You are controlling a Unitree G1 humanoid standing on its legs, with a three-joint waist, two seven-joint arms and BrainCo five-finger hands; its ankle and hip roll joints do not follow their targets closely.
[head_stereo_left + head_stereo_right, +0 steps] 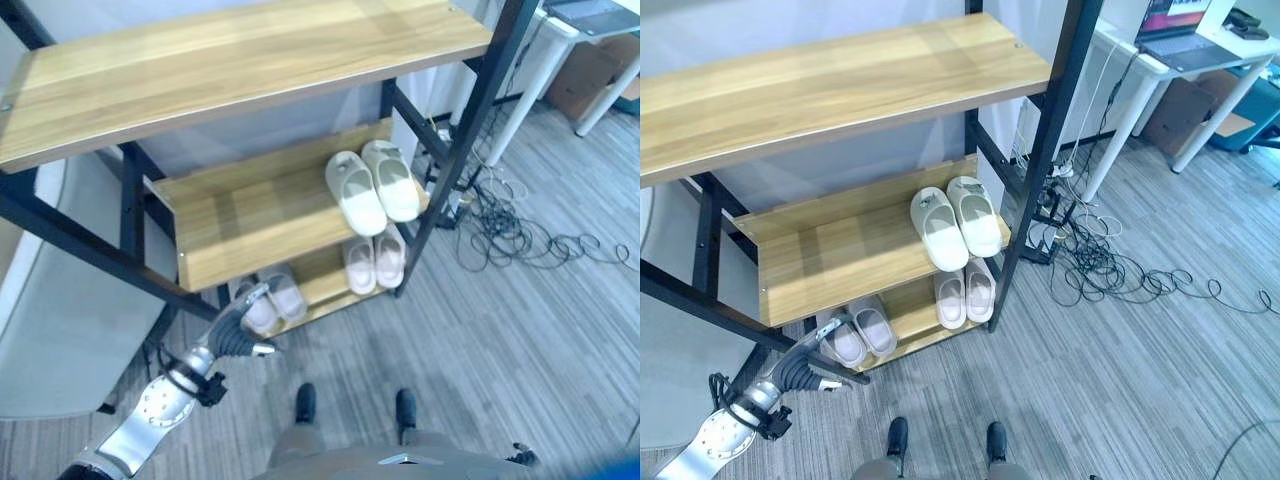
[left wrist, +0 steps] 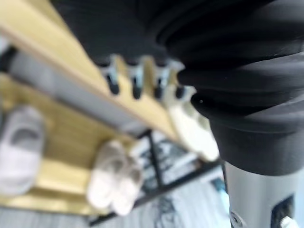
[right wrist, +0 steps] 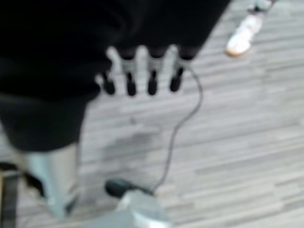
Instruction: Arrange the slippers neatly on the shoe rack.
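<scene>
No text, label, number or sign can be read in these views. The white slippers (image 1: pixel 372 187) on the middle shelf carry a small dark mark on the upper, but it is too small to read. The laptop (image 1: pixel 1185 22) on the white desk, at about 1 o'clock, has a lit screen, and nothing on it is legible. The wooden shoe rack (image 1: pixel 830 85) bears no writing.
</scene>
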